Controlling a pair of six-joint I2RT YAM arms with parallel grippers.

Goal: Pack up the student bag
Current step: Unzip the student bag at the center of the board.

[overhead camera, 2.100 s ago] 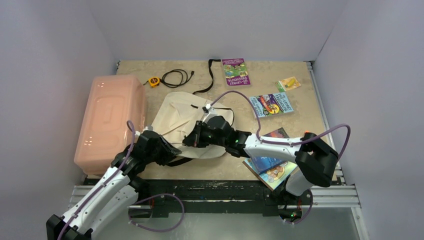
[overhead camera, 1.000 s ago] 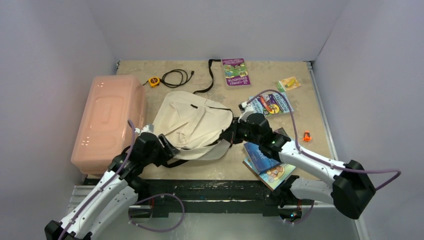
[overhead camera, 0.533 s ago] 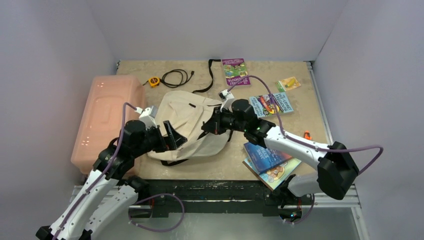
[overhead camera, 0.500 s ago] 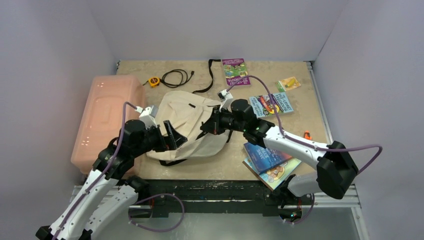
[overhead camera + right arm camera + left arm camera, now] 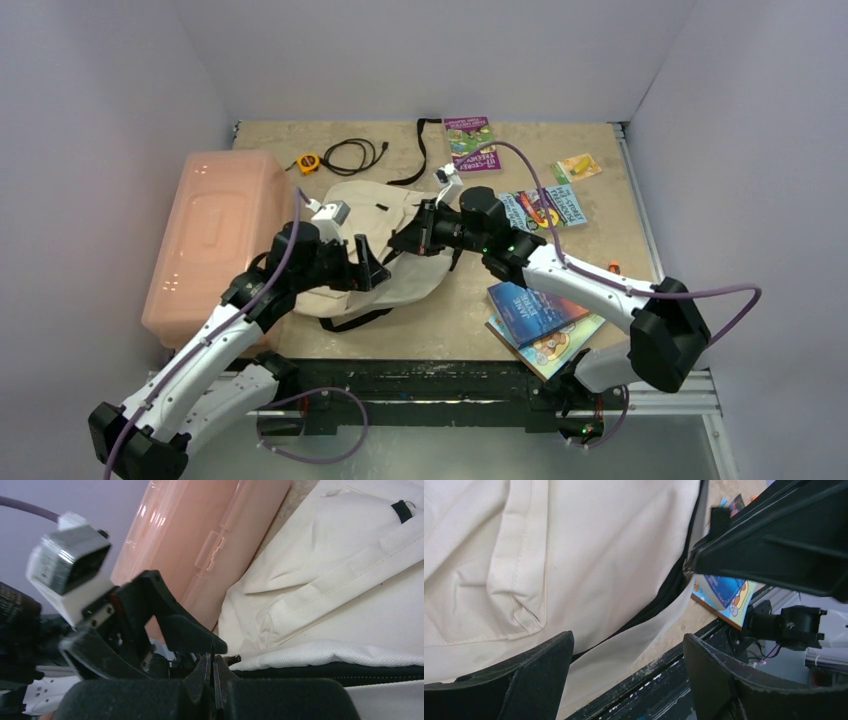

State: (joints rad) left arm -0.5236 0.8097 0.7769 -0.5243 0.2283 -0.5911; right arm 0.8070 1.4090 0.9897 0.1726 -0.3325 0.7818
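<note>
Nearest you, at the lower right of the overhead view, a stack of picture books [image 5: 540, 322] lies outside the student bag [image 5: 415, 278], so packing looks barely begun. The bag lies mid-table beside the pink bin [image 5: 215, 235]. Your left gripper [image 5: 628, 640] hovers over its canvas, jaws wide. Your right gripper [image 5: 212, 662] has its jaws pinched nearly together at the black zipper trim [image 5: 350, 672]; whether they hold the pull, you cannot tell. Farther back lie a blue book [image 5: 545, 207] and a purple book [image 5: 470, 140]. Opening and loading seem left.
</note>
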